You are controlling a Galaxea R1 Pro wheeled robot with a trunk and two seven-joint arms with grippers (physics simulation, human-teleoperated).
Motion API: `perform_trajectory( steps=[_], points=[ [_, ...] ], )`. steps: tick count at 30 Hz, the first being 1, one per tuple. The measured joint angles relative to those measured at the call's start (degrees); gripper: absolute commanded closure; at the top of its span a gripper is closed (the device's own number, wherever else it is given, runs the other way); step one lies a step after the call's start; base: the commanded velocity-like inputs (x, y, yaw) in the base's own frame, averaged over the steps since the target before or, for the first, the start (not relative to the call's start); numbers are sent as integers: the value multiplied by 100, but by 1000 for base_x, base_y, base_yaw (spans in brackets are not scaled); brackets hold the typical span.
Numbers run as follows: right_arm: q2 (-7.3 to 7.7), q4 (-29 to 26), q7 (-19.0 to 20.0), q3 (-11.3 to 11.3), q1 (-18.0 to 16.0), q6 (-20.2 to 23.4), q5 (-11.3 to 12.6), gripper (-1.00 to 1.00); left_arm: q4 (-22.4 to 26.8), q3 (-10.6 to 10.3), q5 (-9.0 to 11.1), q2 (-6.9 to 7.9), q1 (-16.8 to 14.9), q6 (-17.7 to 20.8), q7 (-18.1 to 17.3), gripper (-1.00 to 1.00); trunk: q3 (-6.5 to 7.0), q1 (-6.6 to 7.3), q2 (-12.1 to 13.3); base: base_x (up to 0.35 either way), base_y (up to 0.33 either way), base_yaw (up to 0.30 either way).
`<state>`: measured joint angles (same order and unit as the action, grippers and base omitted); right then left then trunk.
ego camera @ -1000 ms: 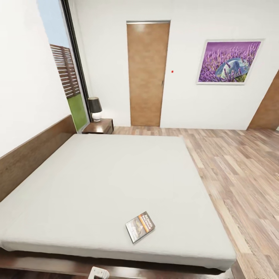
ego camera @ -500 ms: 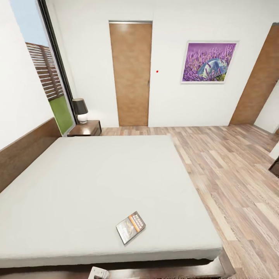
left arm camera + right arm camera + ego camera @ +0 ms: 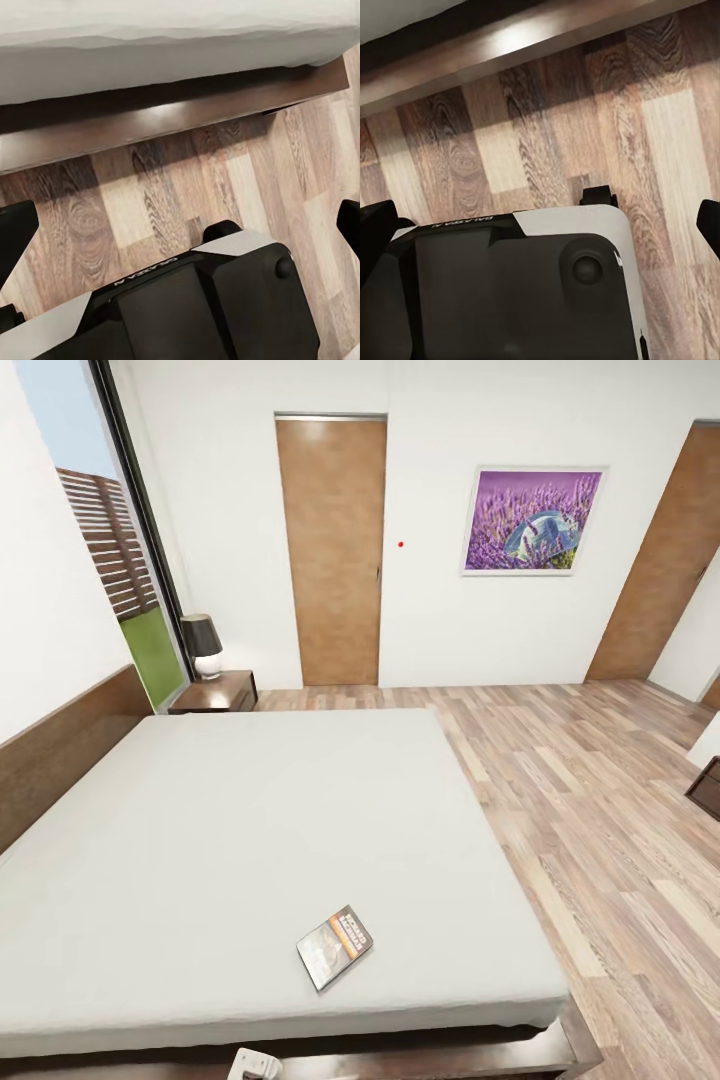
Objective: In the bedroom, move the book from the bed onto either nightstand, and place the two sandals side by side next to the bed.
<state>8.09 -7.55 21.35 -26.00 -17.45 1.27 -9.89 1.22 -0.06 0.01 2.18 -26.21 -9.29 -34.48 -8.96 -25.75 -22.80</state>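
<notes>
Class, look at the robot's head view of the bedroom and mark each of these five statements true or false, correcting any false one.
1. The book lies on the bed. True.
2. The book is already on the nightstand. False: it is on the mattress, near the bed's near edge.
3. A lamp stands on the nightstand. True.
4. The picture on the wall shows a red barn. False: it shows purple flowers.
5. The door behind the bed stands wide open. False: it is shut.

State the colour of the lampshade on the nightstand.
Black shade on the small table lamp, clearest in the head view.
</notes>
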Motion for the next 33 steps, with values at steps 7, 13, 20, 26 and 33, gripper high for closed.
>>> perform_trajectory(
  steps=[7,13,20,26,33],
  points=[
    [0,-2,0,-2,0,0,0,-100,7,14,7,9,-1,2,-22,-100,0,0,0,0,0,0],
    [0,-4,6,-3,0,0,0,-100,27,49,25,45,-1,6,-108,-100,0,0,0,0,0,0],
    [0,-3,9,-4,0,0,5,-100,594,97,238,138,-120,831,-1422,-100,1,0,0,0,0,0],
    [0,-4,24,-2,0,0,9,-100,3353,97,299,107,-242,3303,-1866,-100,2,0,-1,0,0,0],
    [0,-3,33,-5,0,0,1,-100,5851,471,319,-87,-643,5251,-1294,-100,2,0,-1,0,0,0]
  ],
)
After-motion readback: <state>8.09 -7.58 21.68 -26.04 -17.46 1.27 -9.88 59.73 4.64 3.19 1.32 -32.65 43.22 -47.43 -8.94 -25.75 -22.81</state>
